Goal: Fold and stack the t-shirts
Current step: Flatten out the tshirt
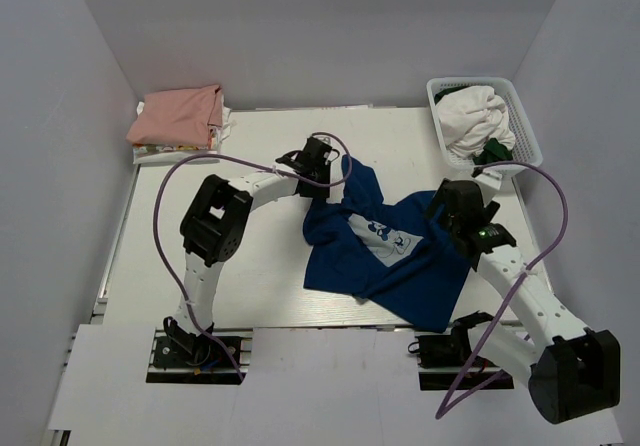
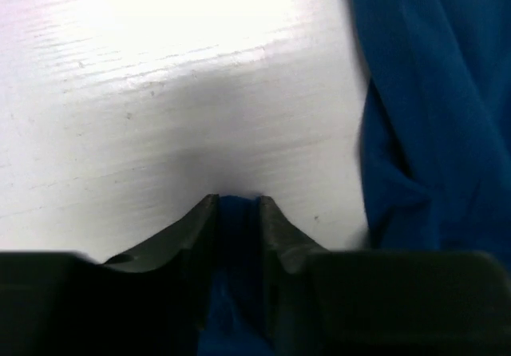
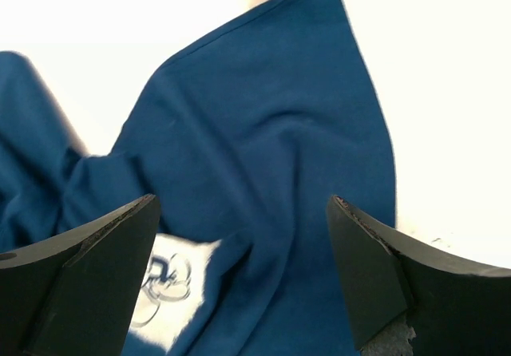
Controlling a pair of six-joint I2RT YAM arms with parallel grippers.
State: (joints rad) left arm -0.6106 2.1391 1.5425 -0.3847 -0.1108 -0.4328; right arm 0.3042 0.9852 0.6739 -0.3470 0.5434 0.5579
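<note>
The left gripper (image 1: pixel 320 188) is pinching the blue shirt (image 1: pixel 385 256) at its far left corner. In its wrist view the fingers (image 2: pixel 279 236) sit close together with a strip of blue cloth caught between them, tips down near the table (image 1: pixel 250 256). A corner is the natural hold for dragging a crumpled shirt out flat, which is probably why it grips there.

The right gripper (image 1: pixel 445 211) hangs over the blue shirt's right side, jaws spread wide and holding nothing, with the cloth loose beneath it. It seems placed to take the opposite edge so the two arms can stretch the cloth between them.

The blue shirt lies rumpled with its print (image 1: pixel 390 236) partly showing, so I judge the folding has not begun and spreading comes first.

The pink shirt (image 1: pixel 178 114) lies folded well apart, beyond the blue shirt to its far left, likely the base of the stack. The basket (image 1: pixel 528 131) stands beyond the blue shirt's far right side, with white cloth (image 1: pixel 475 116) in it
</note>
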